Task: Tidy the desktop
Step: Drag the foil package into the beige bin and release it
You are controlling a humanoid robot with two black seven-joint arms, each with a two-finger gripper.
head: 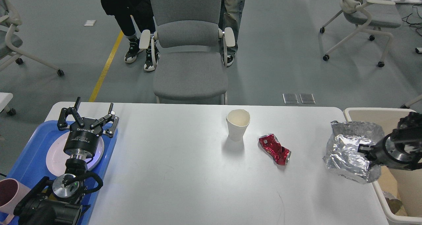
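White desktop [184, 172], left tool [88, 116] spread above blue tray [29, 152], right tool [364, 149] pinching foil bag [346, 152]

Desktop [184, 172] white, plain, matte. Paper cup [238, 124] white outside, cream inside. Crushed can [275, 149] red with small white markings, silver at end. Foil bag [351, 152] shiny silver, crinkled highlights. Tray [29, 142] bright blue; plate [54, 157] on it pale white-pink. Mug [8, 193] pink, darker maroon inside. Bin [392, 208] beige. Left gripper [88, 116] black, white lettering on body. Right gripper [362, 149] black with silver metal. Chair [189, 43] grey fabric, white armrests. Floor line [105, 68] yellow on grey floor.
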